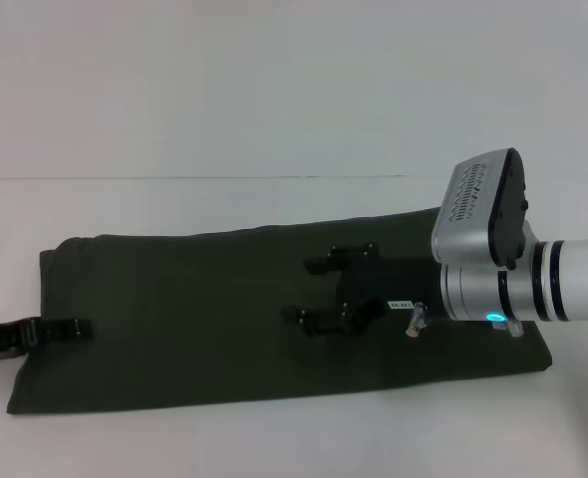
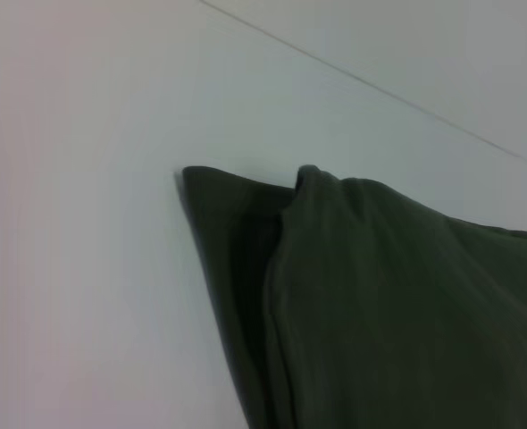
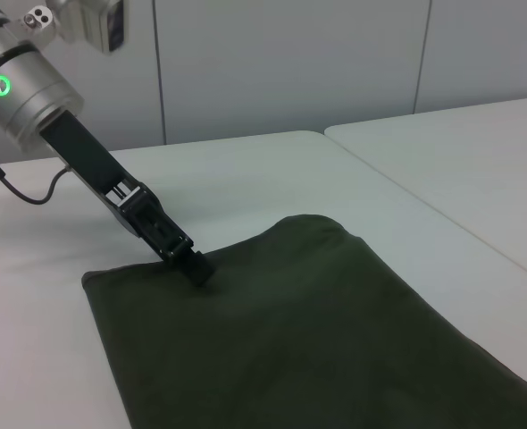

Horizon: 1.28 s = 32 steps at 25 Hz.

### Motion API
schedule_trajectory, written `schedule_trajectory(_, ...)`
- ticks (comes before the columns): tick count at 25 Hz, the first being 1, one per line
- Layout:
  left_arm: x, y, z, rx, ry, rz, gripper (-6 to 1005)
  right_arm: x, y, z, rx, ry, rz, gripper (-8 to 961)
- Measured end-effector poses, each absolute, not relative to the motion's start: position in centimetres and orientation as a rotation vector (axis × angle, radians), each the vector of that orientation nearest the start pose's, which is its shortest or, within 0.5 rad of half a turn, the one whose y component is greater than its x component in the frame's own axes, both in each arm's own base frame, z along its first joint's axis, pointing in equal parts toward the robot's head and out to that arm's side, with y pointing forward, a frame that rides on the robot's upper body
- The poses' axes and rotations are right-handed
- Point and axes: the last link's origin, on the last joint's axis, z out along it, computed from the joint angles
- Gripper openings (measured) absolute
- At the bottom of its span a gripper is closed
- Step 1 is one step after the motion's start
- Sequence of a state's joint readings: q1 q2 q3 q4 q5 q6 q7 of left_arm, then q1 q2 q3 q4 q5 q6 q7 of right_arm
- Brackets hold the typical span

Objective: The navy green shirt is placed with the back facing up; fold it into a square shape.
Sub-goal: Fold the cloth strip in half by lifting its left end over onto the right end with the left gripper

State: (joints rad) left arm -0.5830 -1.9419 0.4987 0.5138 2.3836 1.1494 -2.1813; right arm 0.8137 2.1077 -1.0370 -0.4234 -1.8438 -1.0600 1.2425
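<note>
We see the navy green shirt [image 1: 194,319] lying flat on the white table [image 1: 274,119], folded into a long band that runs along the table's near edge from its left part to its right part; at the shirt's left end the left hand [image 1: 70,328] rests on the cloth, its black tip touching the fabric, and we cannot tell whether it is open or pinched; farther in, over the shirt's right half, the right hand [image 1: 326,291] hovers with its two black fingers spread wide, holding nothing; beyond the shirt the table stretches toward its far edge.
</note>
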Motion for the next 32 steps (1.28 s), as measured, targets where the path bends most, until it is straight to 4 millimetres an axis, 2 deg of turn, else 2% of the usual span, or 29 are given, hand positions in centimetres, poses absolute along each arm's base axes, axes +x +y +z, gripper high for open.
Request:
schedule_trajectory(12, -34.0, 36.7, 2.4, -2.03, -1.733, -0.374, 866, 19.1, 39.8, -8.1, -2.761, 0.302, 0.401, 797)
schedule_trajectory(23, -33.3, 37.2, 2.7, -2.011, -1.754, -0.392, 839, 19.0, 39.9, -8.0, -2.753, 0.311, 0.413, 798)
schedule_trajectory(29, -33.2, 37.4, 2.8, -2.016, -1.742, -0.391, 674, 19.0, 39.9, -8.0, -2.753, 0.311, 0.414, 798)
schedule_trajectory(31, -33.1, 37.5, 2.8, -2.016, -1.739, -0.393, 470, 19.0, 39.9, -8.0, -2.753, 0.313, 0.415, 798)
schedule_trajectory(32, -33.1, 37.6, 2.8, -2.017, -1.738, -0.394, 447, 19.0, 39.9, -8.0, -2.753, 0.314, 0.415, 798)
